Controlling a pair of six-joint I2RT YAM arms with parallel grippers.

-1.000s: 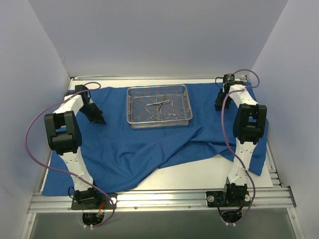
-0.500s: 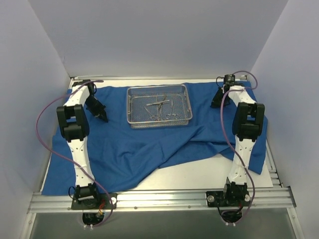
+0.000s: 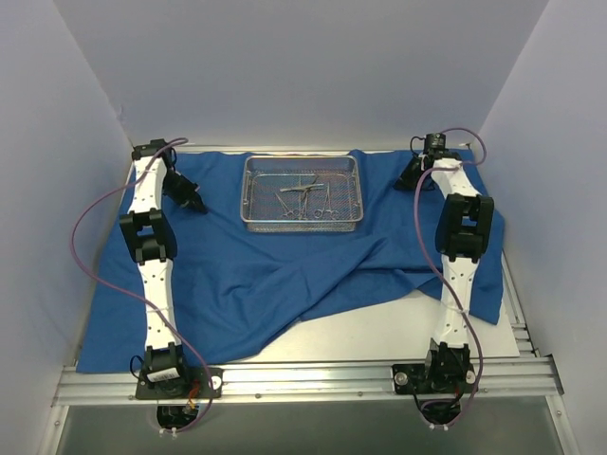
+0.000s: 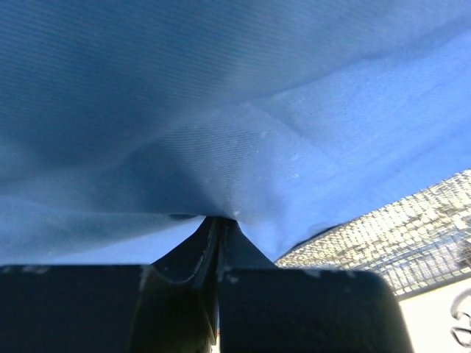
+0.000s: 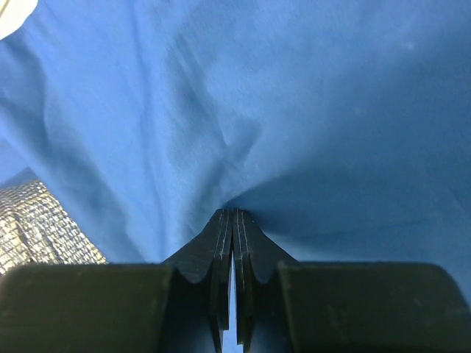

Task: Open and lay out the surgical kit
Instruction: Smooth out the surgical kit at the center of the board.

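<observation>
Status: the cloth is open, not flat. The far edge runs along the back of the table, and the tray sits uncovered on it at far centre.

- The tools lie in a loose bunch inside the tray. None are set out on the cloth yet (exact count too small to tell from overhead).
- The left gripper is clamped on a pinch of cloth just left of the tray, with fabric puckering at the fingertips.
- The right gripper is also clamped on cloth, near the far right corner, to the right of the tray.
- The front half is messy. A thick diagonal fold runs from below the tray toward the near-left, and the right flap hangs bunched along the right arm. Bare tabletop shows at near-right where cloth should probably be.

My read is roughly halfway: the unwrap is done and spreading is in progress.

Left to do:
- Pull the front fold flat.
- Let go of both pinches.
- Lift the tools out of the tray and lay them in a row on the cloth.
</observation>
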